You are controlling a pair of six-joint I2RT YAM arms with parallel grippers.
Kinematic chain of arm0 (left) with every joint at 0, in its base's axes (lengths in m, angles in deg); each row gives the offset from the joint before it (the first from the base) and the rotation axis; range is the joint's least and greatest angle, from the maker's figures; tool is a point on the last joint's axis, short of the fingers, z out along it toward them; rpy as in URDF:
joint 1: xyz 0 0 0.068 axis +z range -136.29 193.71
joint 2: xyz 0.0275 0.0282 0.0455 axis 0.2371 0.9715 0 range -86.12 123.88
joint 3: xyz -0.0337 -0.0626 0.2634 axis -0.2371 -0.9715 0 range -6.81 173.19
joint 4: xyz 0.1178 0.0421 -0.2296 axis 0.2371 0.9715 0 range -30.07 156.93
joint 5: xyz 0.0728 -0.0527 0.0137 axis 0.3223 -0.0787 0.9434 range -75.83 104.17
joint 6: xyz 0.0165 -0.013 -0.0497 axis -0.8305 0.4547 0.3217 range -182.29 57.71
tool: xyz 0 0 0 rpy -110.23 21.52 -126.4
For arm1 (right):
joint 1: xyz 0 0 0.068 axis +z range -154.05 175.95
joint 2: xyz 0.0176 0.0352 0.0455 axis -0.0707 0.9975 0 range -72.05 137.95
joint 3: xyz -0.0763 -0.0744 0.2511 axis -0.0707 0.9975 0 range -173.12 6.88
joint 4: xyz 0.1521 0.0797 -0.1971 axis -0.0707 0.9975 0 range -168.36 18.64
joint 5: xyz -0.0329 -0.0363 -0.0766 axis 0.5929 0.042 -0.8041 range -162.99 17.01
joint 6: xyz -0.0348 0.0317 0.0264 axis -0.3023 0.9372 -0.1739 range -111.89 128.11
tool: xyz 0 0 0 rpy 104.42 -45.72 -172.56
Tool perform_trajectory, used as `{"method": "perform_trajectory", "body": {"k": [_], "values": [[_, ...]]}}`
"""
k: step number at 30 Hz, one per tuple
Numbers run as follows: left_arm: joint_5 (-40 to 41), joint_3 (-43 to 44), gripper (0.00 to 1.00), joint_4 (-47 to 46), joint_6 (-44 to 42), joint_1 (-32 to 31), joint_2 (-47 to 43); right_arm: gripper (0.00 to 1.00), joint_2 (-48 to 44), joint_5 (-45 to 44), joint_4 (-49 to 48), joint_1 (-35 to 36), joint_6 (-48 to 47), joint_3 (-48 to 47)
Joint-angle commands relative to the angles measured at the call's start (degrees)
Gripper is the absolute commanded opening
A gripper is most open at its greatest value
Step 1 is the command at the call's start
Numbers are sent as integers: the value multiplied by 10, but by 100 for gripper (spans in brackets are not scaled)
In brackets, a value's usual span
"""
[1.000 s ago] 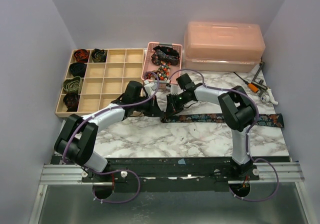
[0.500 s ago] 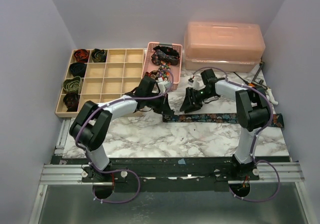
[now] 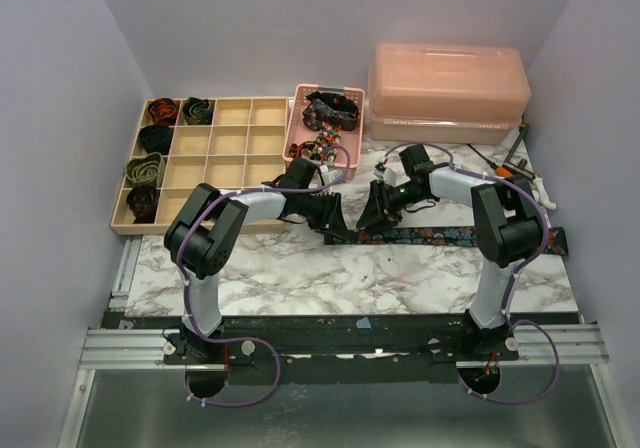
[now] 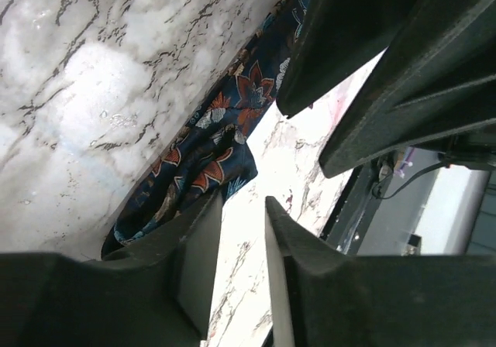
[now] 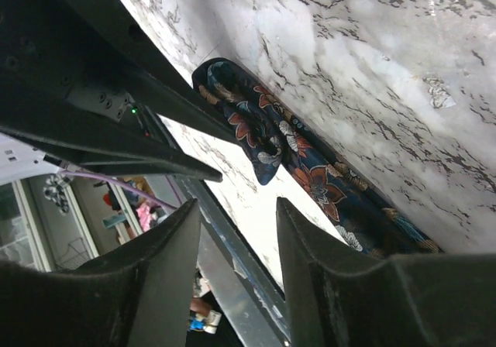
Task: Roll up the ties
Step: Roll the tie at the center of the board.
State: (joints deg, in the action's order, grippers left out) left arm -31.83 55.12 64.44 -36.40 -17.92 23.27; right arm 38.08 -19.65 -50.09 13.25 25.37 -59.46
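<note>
1. The navy floral fabric necktie (image 3: 450, 236) lies flat and unrolled across the white marbled tabletop (image 3: 300, 273); its crumpled left end sits just beside both grippers.
2. The left gripper (image 4: 242, 215) hovers at that end; jaws a narrow slit, nothing between them.
3. The right gripper (image 5: 236, 207) stands just beside it; jaws moderately apart, empty.
4. Five coiled ties (image 3: 145, 170) sit in the wooden divided tray (image 3: 230, 143).
</note>
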Motion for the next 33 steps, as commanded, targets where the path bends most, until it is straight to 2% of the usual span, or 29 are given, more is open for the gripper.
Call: {"method": "perform_trajectory", "body": {"k": [1,6,14,16,19,22,26,33], "values": [[-48,11,29,-12,21,7,13,43,16,9,-26,1,21,7],[-53,10,23,-20,25,7,15,33,31,-8,-34,11,21,2],[-45,13,20,-20,23,7,21,35,55,-46,-21,28,-4,-12],[-45,13,19,-20,21,7,24,32,67,-69,-18,29,-9,-17],[-46,15,19,-12,10,8,20,27,84,-104,-7,29,-20,-25],[-41,8,23,-5,-10,12,-6,21,91,-128,-2,30,-24,-26],[-38,-16,24,-13,-10,32,-31,17,97,-148,10,29,-31,-26],[2,6,22,8,-19,38,12,15,98,-154,16,30,-31,-28]]}}
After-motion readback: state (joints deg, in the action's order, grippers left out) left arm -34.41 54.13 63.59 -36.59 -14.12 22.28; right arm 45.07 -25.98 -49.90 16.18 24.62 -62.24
